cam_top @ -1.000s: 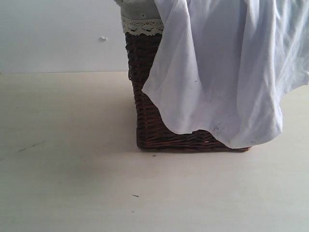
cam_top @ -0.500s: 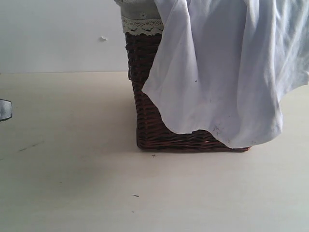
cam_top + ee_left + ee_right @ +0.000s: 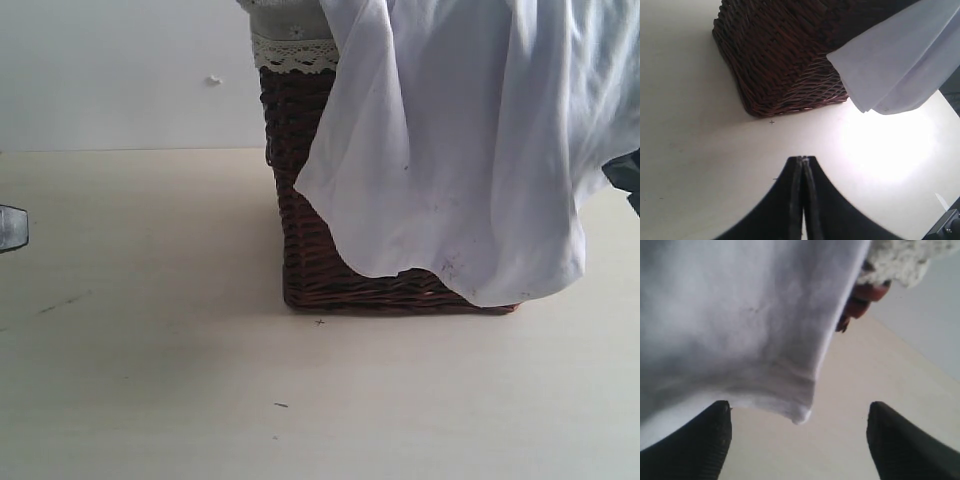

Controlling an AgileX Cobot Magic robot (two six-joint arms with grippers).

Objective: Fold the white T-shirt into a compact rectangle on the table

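Spread wide and holding nothing, the right gripper [image 3: 798, 407] was seen facing a hanging hem corner of the white T-shirt [image 3: 460, 150]. The cloth lay ahead of the gap between its fingers, and whether it was touched could not be told. The left gripper [image 3: 802, 161] was pressed together on nothing and was held over bare surface toward the left edge of the table [image 3: 150, 360], well apart from the shirt. The T-shirt was not yet laid flat: it was draped over a dark wicker basket [image 3: 305, 250] and hung down the basket's front and right side, with its lowest hem reaching almost to the basket's foot. A lace-edged grey liner [image 3: 290, 35] was shown at the basket's rim, partly covered by the shirt. The basket was set on the surface nearer the far edge, in front of a plain white wall [image 3: 100, 70]. It was judged that a closure on the hem's very edge might let the soft cloth slip out. It was also judged that a sideways pull might snag the fabric on the wicker, or drag or tip the basket. One T-shirt, one basket, one liner, one table and two grippers were counted.
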